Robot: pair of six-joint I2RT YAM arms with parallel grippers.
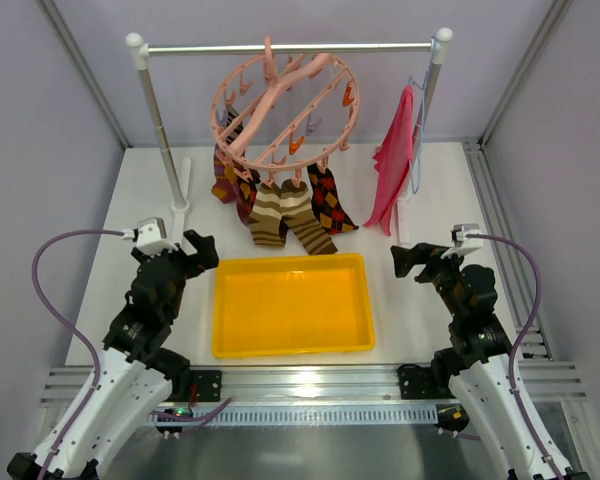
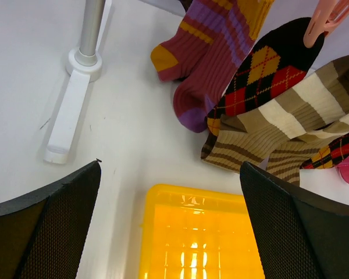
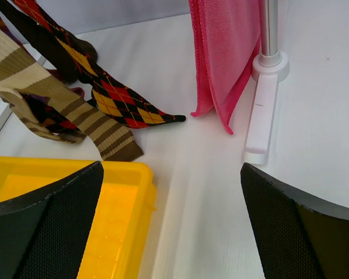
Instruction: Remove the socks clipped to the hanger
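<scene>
I see both hands spread wide and holding nothing: my left hand (image 1: 202,252) sits left of the yellow tray (image 1: 290,345), my right hand (image 1: 410,262) to its right. The socks (image 1: 290,212) hang clipped under the pink hanger (image 1: 285,110) on the rail (image 1: 380,46). Their toes seem to brush the surface (image 1: 440,190) behind the tray, though I can't confirm contact.

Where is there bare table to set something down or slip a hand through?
Bare table lies between the left rack foot and the tray, and between the tray and the right rack foot. Crowded behind the tray: socks hang under the hanger.
</scene>
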